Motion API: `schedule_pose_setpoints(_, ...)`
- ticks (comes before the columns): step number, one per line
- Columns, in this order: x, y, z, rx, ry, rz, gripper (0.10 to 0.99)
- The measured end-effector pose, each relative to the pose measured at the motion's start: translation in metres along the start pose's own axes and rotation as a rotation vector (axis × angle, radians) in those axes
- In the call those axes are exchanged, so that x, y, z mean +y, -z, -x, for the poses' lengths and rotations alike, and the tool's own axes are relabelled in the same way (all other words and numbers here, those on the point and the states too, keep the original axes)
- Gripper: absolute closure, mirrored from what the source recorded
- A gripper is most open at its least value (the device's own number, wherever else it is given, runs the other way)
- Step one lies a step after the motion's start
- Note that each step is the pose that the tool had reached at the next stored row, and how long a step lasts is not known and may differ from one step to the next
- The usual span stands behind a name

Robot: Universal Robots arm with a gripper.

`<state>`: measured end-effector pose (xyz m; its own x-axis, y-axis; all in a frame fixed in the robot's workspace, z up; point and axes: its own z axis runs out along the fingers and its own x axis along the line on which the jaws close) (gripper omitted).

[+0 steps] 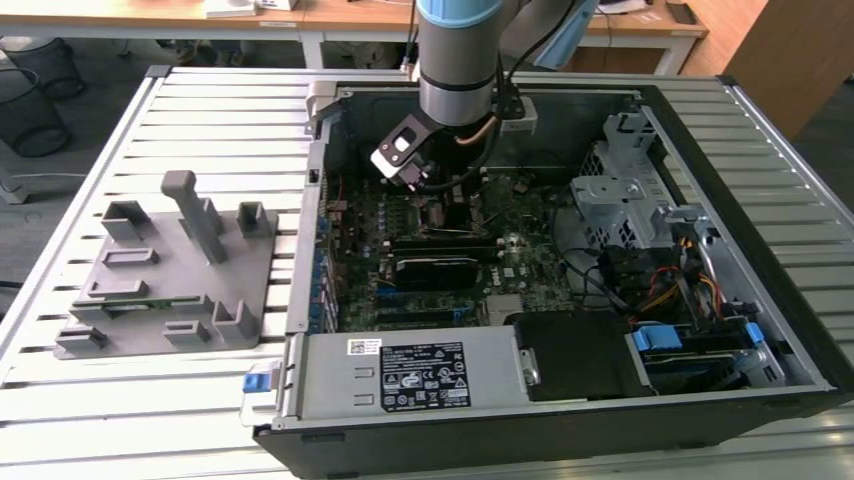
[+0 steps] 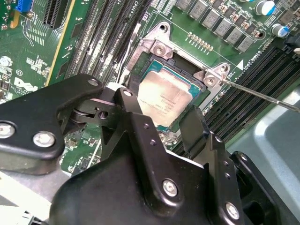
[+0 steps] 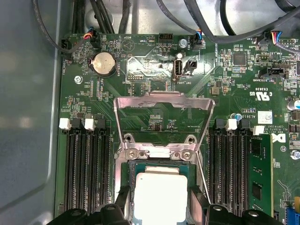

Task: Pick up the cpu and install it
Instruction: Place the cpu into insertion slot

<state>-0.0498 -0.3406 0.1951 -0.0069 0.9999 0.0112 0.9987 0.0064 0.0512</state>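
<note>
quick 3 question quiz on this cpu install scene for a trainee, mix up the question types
1. True or false: the silver metal load plate is folded shut over the chip.
2. Where is the shiny silver square cpu?
A. on the slatted table outside the case
B. on the green motherboard, at the black gripper
C. on top of the power supply
3. Fill in: in the exterior view, the grey plastic fixture block stands to that view's ____ of the black computer case.

Key: 1 false, the plate stands open; 2 B; 3 left.
</note>
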Motion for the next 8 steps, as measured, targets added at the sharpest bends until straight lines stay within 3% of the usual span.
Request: schedule_pose_setpoints(8,0.0001,0.0,-0.0011,0.0,0.001,0.0,0.475)
